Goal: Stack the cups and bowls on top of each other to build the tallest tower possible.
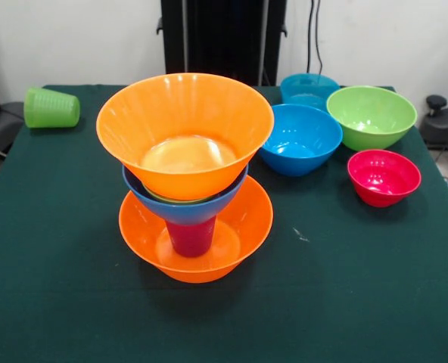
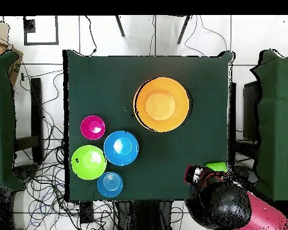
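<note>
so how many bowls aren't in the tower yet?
4, all clustered on one side of the table: blue bowl, lime green bowl, red-pink bowl, and teal-blue bowl behind them. The tower may hide another nested bowl.

Tower (image 1: 186, 189): purple-magenta cup (image 1: 191, 237) standing in orange bowl (image 1: 243, 227), blue bowl (image 1: 180, 209) and second orange bowl (image 1: 185, 121) above; green cup (image 1: 50, 107) on its side, well apart.

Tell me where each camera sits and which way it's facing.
Front view: across the table from the robot, facing its black pedestal over the tower; no arm shows.
Overhead view: above the table, looking straight down; the red and black arm shows at the bottom right.
Shared: both show the tower, the green cup on its side and the red-pink bowl.
</note>
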`<state>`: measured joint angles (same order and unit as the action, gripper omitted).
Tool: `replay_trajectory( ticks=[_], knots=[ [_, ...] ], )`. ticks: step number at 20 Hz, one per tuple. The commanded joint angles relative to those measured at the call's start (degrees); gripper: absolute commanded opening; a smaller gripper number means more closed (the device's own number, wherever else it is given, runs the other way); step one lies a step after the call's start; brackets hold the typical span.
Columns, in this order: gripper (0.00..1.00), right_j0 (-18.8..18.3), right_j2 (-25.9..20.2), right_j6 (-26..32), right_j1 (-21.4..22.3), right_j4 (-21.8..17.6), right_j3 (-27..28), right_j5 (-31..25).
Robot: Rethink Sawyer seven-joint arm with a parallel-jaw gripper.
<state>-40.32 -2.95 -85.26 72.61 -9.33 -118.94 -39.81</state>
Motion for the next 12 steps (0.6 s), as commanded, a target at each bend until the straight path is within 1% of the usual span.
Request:
replay_trajectory(
  ticks=[1, 12],
  knots=[
    [1.00, -3.3, -9.3, 19.1, -3.6, -6.5, -0.8, -0.9],
    [1.00, -11.1, -16.5, 19.7, -5.3, -11.1, 2.4, -3.3]
  ],
)
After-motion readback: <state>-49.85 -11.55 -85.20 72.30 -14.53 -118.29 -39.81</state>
